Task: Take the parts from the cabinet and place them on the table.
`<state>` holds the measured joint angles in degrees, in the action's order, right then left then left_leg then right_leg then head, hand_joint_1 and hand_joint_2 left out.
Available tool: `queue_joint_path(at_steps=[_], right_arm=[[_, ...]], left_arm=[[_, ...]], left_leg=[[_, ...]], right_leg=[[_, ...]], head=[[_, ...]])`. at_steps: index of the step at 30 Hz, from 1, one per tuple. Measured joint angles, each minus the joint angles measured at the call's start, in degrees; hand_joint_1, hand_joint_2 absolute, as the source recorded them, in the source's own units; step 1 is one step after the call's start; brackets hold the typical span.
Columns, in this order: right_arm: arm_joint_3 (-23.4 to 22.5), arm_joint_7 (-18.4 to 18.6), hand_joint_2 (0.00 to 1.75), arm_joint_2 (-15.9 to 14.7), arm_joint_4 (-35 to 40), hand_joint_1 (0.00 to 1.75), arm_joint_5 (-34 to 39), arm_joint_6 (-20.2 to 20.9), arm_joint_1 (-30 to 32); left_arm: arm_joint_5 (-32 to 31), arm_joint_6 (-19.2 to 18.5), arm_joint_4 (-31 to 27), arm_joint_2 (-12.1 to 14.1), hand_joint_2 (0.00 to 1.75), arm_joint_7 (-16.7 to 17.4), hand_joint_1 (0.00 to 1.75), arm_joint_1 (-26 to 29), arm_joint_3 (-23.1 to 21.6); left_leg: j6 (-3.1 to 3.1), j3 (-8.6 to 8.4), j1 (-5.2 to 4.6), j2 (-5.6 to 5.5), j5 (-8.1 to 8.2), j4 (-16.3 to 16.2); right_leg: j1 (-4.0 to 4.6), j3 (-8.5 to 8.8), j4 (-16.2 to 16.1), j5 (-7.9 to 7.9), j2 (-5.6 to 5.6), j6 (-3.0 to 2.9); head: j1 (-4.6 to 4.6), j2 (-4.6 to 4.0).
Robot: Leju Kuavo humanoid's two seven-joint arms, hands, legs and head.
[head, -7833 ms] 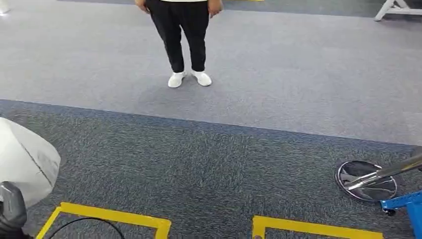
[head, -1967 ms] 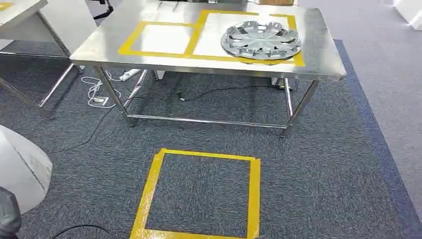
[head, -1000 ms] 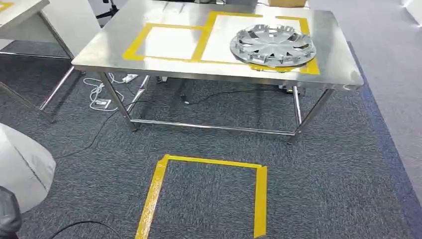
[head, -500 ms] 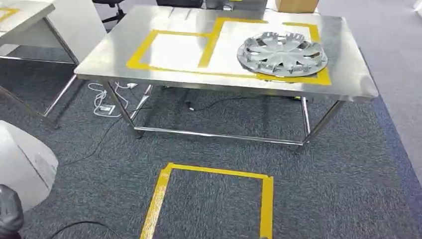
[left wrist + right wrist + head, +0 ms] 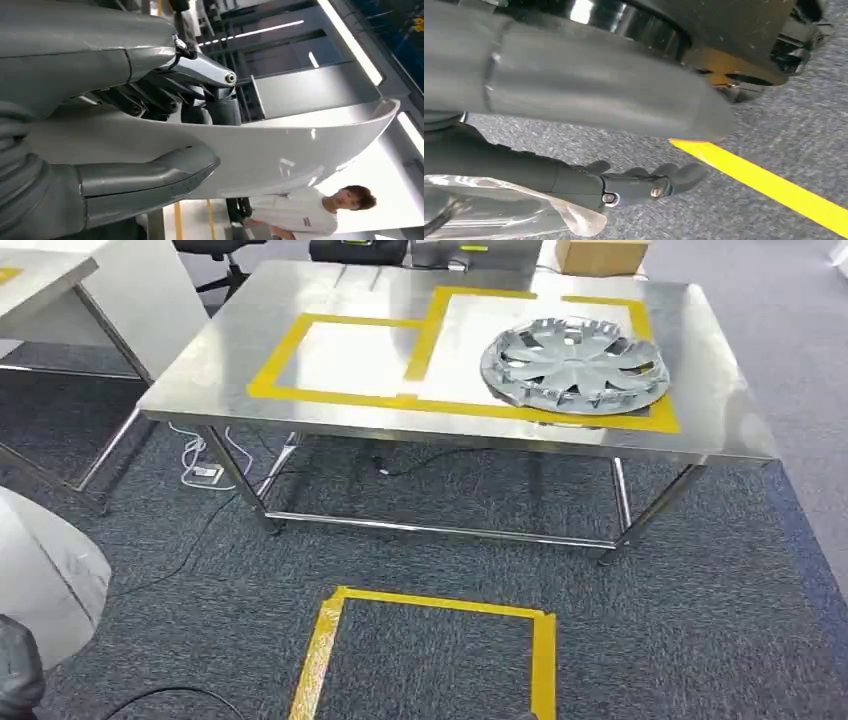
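Note:
A large white curved panel (image 5: 50, 570) shows at the lower left of the head view, with my dark left hand (image 5: 18, 670) under it. In the left wrist view my left hand (image 5: 145, 175) grips that white panel (image 5: 280, 145), thumb on one face and fingers on the other. Ahead stands a steel table (image 5: 200, 390) marked with two yellow tape squares. A silver hubcap (image 5: 574, 365) lies in the right one; the left square (image 5: 340, 355) is bare. My right hand (image 5: 624, 187) hangs over the carpet, fingers stretched out, a clear film (image 5: 499, 210) beside them.
A yellow tape square (image 5: 440, 602) marks the carpet before the table. Cables (image 5: 205, 465) lie under the table and a black cable (image 5: 170, 695) runs near my feet. A second table (image 5: 40, 270) stands far left, a cardboard box (image 5: 600, 255) behind. A person (image 5: 310, 215) stands beyond the table.
The camera turned from a person standing on the carpet to the steel table. Over the last second the table has drawn nearer. The white panel stays in my left hand.

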<state>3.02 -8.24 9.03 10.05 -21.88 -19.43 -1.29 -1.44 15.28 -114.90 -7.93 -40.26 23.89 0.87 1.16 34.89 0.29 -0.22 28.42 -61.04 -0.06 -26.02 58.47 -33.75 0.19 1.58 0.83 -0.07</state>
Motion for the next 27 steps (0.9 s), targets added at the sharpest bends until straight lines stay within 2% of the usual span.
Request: queue_joint_path(at_steps=[1, 2, 3, 4, 5, 6, 7, 8, 9, 11, 12, 13, 14, 15, 16, 17, 18, 19, 20, 21, 22, 23, 24, 25, 26, 27], right_arm=[[-0.02, 0.02, 0.0, 0.0, 0.0, 0.0, 0.0, 0.09, 0.0], [-0.02, -0.04, 0.0, 0.0, 0.0, 0.0, 0.02, 0.17, -0.11], [-0.04, -0.04, 0.0, 0.0, 0.0, 0.0, 0.13, 0.35, -0.27], [-0.09, -0.07, 0.0, 0.0, 0.0, 0.0, 0.15, 0.42, -0.29], [-0.22, -0.11, 0.0, 0.0, 0.0, 0.0, 0.18, 0.48, -0.29], [-0.28, -0.11, 0.0, 0.0, 0.0, 0.0, 0.22, 0.57, -0.29], [-0.31, -0.09, 0.0, 0.0, 0.0, 0.0, 0.24, 0.59, -0.08], [-0.35, -0.09, 0.0, 0.0, 0.0, 0.0, 0.24, 0.68, 0.12], [-0.37, -0.11, 0.0, 0.0, 0.0, 0.0, 0.24, 0.74, 0.22], [-0.5, -0.11, 0.0, -0.02, -0.04, 0.0, 0.26, 0.74, 0.39], [-0.59, -0.11, 0.0, -0.02, -0.04, 0.0, 0.26, 0.79, 0.36], [-0.63, -0.07, 0.0, -0.02, -0.02, 0.0, 0.28, 0.83, 0.22], [-0.7, -0.04, 0.0, -0.02, -0.02, 0.0, 0.28, 0.83, 0.38], [-0.77, -0.02, 0.0, -0.04, -0.02, 0.0, 0.28, 0.83, 0.46], [-0.81, 0.0, 0.0, 0.0, -0.02, 0.0, 0.31, 0.83, 0.35], [-0.83, 0.0, 0.0, -0.02, -0.02, 0.0, 0.31, 0.83, 0.26], [-0.85, 0.04, 0.0, -0.02, -0.02, 0.0, 0.33, 0.83, 0.08], [-0.85, 0.07, 0.0, -0.02, -0.02, 0.0, 0.33, 0.83, -0.06], [-0.87, 0.09, 0.0, 0.02, -0.02, 0.0, 0.37, 0.83, -0.07], [-0.87, 0.13, 0.0, 0.02, -0.02, 0.0, 0.52, 0.81, -0.05], [-0.92, 0.2, 0.0, 0.0, -0.02, 0.0, 0.7, 0.74, 0.0], [-0.96, 0.33, 0.0, 0.02, -0.02, 0.0, 0.9, 0.72, 0.23], [-1.03, 0.33, 0.0, 0.02, -0.02, 0.0, 1.05, 0.72, 0.34], [-1.12, 0.35, 0.0, 0.04, -0.02, 0.0, 1.2, 0.7, 0.33], [-1.22, 0.35, 0.0, 0.07, -0.02, 0.0, 1.29, 0.61, 0.35], [-1.31, 0.42, 0.0, 0.07, -0.07, 0.0, 1.4, 0.5, 0.26]], left_arm=[[-0.02, -0.04, 0.0, 0.04, 1.75, 0.0, 1.75, -0.02, -0.02], [-0.17, -0.07, 0.0, 0.04, 1.75, 0.0, 1.75, -0.01, -0.04], [-0.24, -0.07, 0.0, 0.04, 1.75, 0.0, 1.75, -0.07, -0.07], [-0.31, -0.07, 0.0, 0.04, 1.75, 0.0, 1.75, -0.12, -0.07], [-0.33, -0.09, 0.0, 0.07, 1.75, 0.0, 1.75, -0.13, -0.07], [-0.35, -0.09, 0.0, 0.07, 1.75, 0.0, 1.75, -0.09, -0.09], [-0.35, -0.09, 0.0, 0.07, 1.75, 0.0, 1.75, -0.08, -0.09], [-0.35, -0.09, 0.0, 0.07, 1.75, 0.0, 1.75, -0.08, -0.07], [-0.35, -0.09, 0.0, 0.07, 1.75, 0.0, 1.75, -0.1, -0.07], [-0.35, -0.09, 0.02, 0.07, 1.75, 0.0, 1.75, -0.17, -0.09], [-0.35, -0.09, 0.07, 0.09, 1.75, 0.04, 1.75, -0.22, -0.07], [-0.35, -0.09, 0.04, 0.07, 1.75, 0.04, 1.75, -0.22, -0.11], [-0.37, -0.09, 0.06, 0.07, 1.75, 0.04, 1.75, -0.18, -0.11], [-0.4, -0.09, 0.07, 0.07, 1.75, 0.0, 1.75, -0.12, -0.11], [-0.42, -0.09, 0.07, 0.11, 1.75, 0.0, 1.75, -0.21, -0.11], [-0.42, -0.07, 0.07, 0.2, 1.75, 0.0, 1.75, -0.16, -0.11], [-0.46, -0.04, 0.07, 0.24, 1.75, -0.02, 1.75, -0.29, -0.11], [-0.48, -0.04, 0.09, 0.22, 1.75, 0.02, 1.75, -0.3, -0.13], [-0.48, -0.02, 0.09, 0.22, 1.75, 0.02, 1.75, -0.18, -0.15], [-0.55, -0.02, 0.09, 0.28, 1.75, 0.02, 1.75, -0.05, -0.15], [-0.55, 0.09, 0.09, 0.35, 1.75, 0.02, 1.75, 0.05, -0.15], [-0.55, 0.15, 0.09, 0.35, 1.75, 0.02, 1.75, 0.05, -0.15], [-0.55, 0.18, 0.09, 0.35, 1.75, 0.02, 1.75, 0.09, -0.15], [-0.55, 0.2, 0.09, 0.37, 1.75, 0.02, 1.75, 0.12, -0.15], [-0.55, 0.22, 0.09, 0.42, 1.75, 0.02, 1.75, 0.19, -0.15], [-0.55, 0.22, 0.13, 0.44, 1.75, 0.04, 1.75, 0.29, -0.15]], left_leg=[[0.25, -0.98, 0.31, -0.05, 0.03, 0.54], [0.63, -1.71, 0.32, 0.04, 0.28, 0.82], [0.92, -2.05, 0.32, 0.06, 0.47, 1.05], [0.94, -2.27, 0.31, 0.06, 0.65, 1.16], [1.01, -2.57, 0.27, 0.04, 1.03, 1.24], [1.06, -2.98, 0.25, 0.0, 1.46, 1.25], [1.07, -3.65, 0.18, -0.13, 1.99, 1.26], [1.07, -4.42, 0.11, -0.21, 2.55, 1.3], [1.01, -5.3, 0.01, -0.22, 3.11, 1.32], [0.84, -6.31, -0.02, -0.19, 4.28, 1.44], [0.52, -6.93, -0.22, -0.41, 4.84, 1.28], [0.0, -7.2, -0.18, -0.41, 5.58, 1.61], [-0.3, -8.4, -0.2, -0.42, 5.16, 1.05], [-0.69, -8.83, -0.2, -0.41, 4.87, 1.13], [-0.92, -9.12, -0.27, -0.41, 5.29, 0.53], [-1.18, -8.84, -0.2, -0.28, 5.63, -1.17], [-1.34, -7.2, -0.15, -0.25, 6.32, -4.14], [-1.59, -4.43, -0.02, -0.23, 8.11, -8.35], [-1.92, -1.8, 0.11, -0.23, 10.38, -11.96], [-2.02, 0.28, 0.18, -0.23, 12.09, -14.27], [-2.04, 1.36, 0.23, -0.23, 12.15, -14.5], [-2.0, 1.52, 0.25, -0.23, 10.63, -12.81], [-1.96, 0.97, 0.26, -0.22, 7.92, -9.64], [-1.85, 0.06, 0.26, -0.22, 4.41, -5.43], [-1.82, -0.59, 0.27, -0.18, 0.28, -1.19], [-1.71, -0.12, -0.14, 0.06, 2.58, -1.78]], right_leg=[[-0.08, -0.76, 0.8, -0.3, 0.01, 0.26], [-0.06, -1.85, 3.54, -0.29, -0.04, 0.51], [-0.09, -4.45, 7.66, -0.88, -0.03, 0.69], [-0.12, -7.07, 11.17, -2.0, -0.04, 0.78], [-0.09, -10.25, 14.95, -4.26, -0.03, 0.85], [-0.05, -12.5, 16.81, -5.9, -0.03, 0.83], [-0.04, -13.63, 16.26, -5.75, -0.03, 0.72], [0.0, -13.66, 14.06, -4.19, -0.02, 0.48], [0.07, -12.97, 10.39, -1.26, -0.02, 0.15], [0.52, -11.35, 2.29, 7.28, -0.03, -1.05], [0.67, -11.59, 3.01, 4.02, -0.04, -0.86], [0.73, -11.01, 3.0, 2.5, -0.02, -0.95], [0.75, -10.43, 2.11, 3.28, 0.08, -1.35], [0.75, -9.69, 1.74, 4.36, 0.06, -1.76], [0.29, -7.75, 1.59, 5.19, 0.15, -2.11], [0.16, -7.19, 1.26, 4.88, -0.06, -2.15], [0.09, -6.75, 1.25, 4.74, -0.09, -2.34], [0.01, -6.43, 1.18, 4.32, -0.07, -2.45], [0.0, -6.17, 1.18, 3.9, -0.05, -2.45], [-0.01, -5.8, 1.18, 3.48, -0.01, -2.41], [-0.01, -5.33, 1.18, 3.06, 0.05, -2.34], [-0.02, -4.67, 1.18, 2.54, 0.08, -2.28], [-0.05, -3.99, 1.18, 2.02, 0.14, -2.14], [-0.12, -3.26, 1.18, 1.45, 0.16, -1.88], [-0.13, -3.68, 1.08, 0.88, 0.13, -1.58], [0.03, -2.02, 1.23, 0.49, 0.28, -1.24]], head=[[-0.02, 0.02], [0.3, -0.04], [0.54, 0.0], [0.5, 0.0], [0.63, 0.0], [0.67, 0.0], [0.81, 0.0], [0.76, 0.0], [0.83, 0.0], [0.72, 0.0], [0.8, 0.0], [1.09, 0.0], [0.98, 0.0], [1.07, 0.0], [1.09, 0.0], [1.02, 0.0], [0.31, -0.02], [0.59, -0.02], [0.41, -0.02], [0.5, -0.02], [0.48, -0.02], [0.48, -0.02], [0.48, -0.02], [0.48, -0.02], [0.39, -0.02], [0.46, -0.02]])
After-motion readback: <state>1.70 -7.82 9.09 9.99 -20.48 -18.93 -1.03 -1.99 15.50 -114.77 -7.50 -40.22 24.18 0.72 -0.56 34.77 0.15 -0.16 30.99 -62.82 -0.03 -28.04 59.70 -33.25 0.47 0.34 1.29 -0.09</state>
